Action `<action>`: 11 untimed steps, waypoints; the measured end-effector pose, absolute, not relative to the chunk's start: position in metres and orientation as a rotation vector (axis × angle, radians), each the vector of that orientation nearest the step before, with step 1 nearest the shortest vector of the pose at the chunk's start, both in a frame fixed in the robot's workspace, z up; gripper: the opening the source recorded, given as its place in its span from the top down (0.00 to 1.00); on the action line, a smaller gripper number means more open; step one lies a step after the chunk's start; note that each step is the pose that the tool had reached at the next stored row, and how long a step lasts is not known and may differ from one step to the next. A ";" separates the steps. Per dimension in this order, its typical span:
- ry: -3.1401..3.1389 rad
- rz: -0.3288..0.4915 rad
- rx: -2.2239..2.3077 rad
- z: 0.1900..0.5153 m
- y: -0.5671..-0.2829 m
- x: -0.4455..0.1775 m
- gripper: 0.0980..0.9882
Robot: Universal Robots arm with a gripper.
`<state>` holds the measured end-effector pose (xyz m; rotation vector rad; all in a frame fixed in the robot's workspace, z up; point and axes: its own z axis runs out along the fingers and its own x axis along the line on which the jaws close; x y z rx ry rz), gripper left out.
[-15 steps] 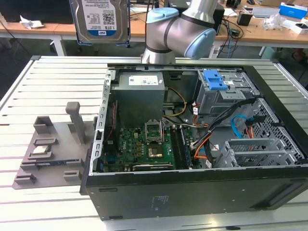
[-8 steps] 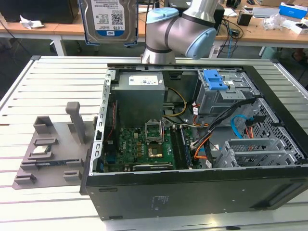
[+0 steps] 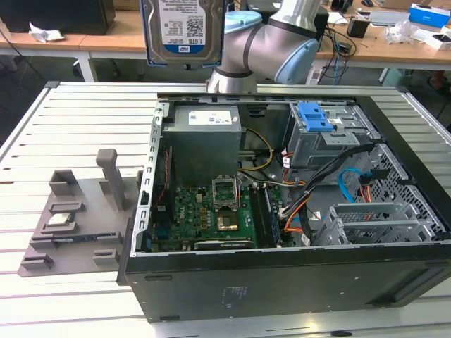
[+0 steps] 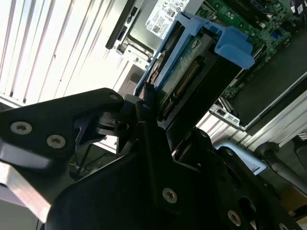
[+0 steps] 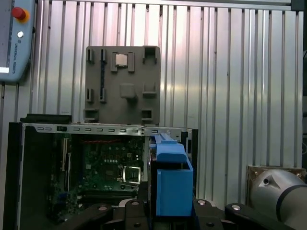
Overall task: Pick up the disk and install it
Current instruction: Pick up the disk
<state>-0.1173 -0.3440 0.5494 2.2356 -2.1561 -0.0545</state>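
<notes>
The disk [image 3: 184, 32], a flat rectangular silver metal hard drive with a white-and-blue barcode label, hangs in the air at the top of the exterior view, a little to the exterior view's left of centre. Its label faces the camera, and it is above and behind the open black computer case [image 3: 282, 282]. The grey-and-blue robot arm [image 3: 261, 53] curves in just beside it on the exterior view's right.

In the second wrist view the black gripper [image 4: 165, 122] is clamped on the disk [image 4: 184, 79]. Its fingers [image 4: 144, 108] press the two broad faces at one end, near the exposed connector row. The blue plastic carrier rail [image 5: 170, 179] framing the drive juts up from the gripper in the first wrist view.

Below lie the green motherboard [image 3: 211, 211] and the grey metal drive bay [image 3: 331, 141], topped by a blue plastic latch [image 3: 317, 116], at the case's far side on the exterior view's right. A grey moulded fixture plate [image 3: 77, 211] holding a small square silver chip [image 3: 62, 218] sits on the slatted metal table [image 3: 70, 113] at the exterior view's left.

The drive looks stiff and dense, probably heavy for its size, with smooth metal faces that could slip under a weak pinch. The circuit board and connector pins seem the fragile parts, and knocks would likely harm it. The metal body, clear of the connector, looks the soundest hold; the thin plastic rail may flex.
</notes>
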 end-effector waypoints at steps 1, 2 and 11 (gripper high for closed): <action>-2.156 -0.055 2.236 0.549 -0.344 -0.115 0.70; -2.156 -0.054 2.236 0.549 -0.344 -0.111 0.70; -2.156 -0.055 2.236 0.549 -0.344 -0.082 0.70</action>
